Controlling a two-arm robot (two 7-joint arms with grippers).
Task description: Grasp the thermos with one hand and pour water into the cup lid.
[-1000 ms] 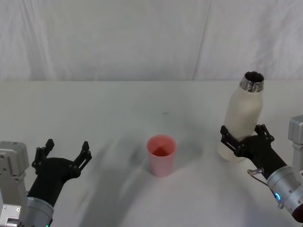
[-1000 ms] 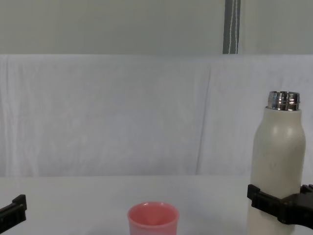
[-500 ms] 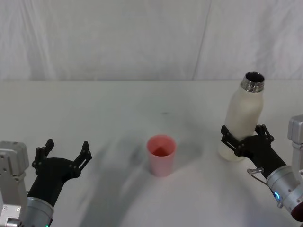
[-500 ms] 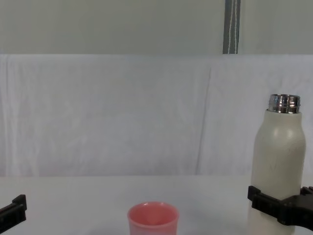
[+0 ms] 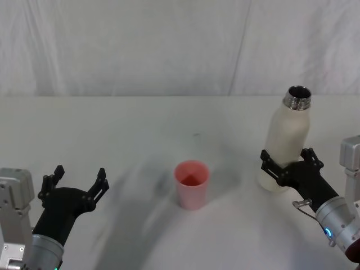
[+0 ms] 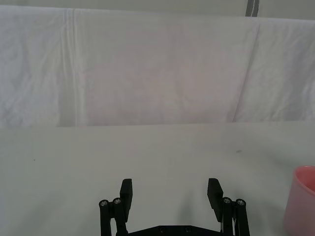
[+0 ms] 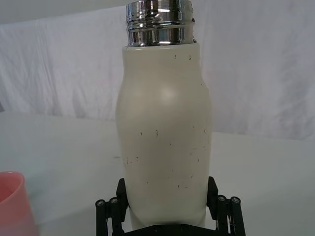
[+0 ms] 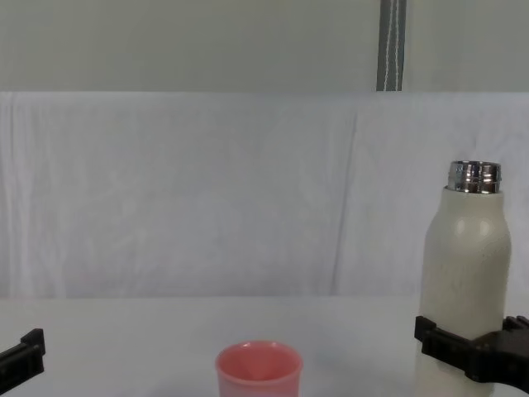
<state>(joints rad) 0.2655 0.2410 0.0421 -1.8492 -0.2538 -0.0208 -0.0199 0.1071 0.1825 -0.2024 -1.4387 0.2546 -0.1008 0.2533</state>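
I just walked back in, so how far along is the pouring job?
Done: the right gripper has its jaws around the thermos, low on the body. In hand: holding it, upright. Left: tipping it over the cup lid, which looks empty. The left gripper sits open, idle.

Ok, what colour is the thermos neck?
Shiny silver steel; the thermos neck shows best in the right wrist view.

Thermos (image 5: 287,147) right of cup lid (image 5: 192,184)

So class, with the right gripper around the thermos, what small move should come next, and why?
Probably lower the thermos a little more. The right gripper already grips its lower body, it stands upright, and the cup sits apart to its left.
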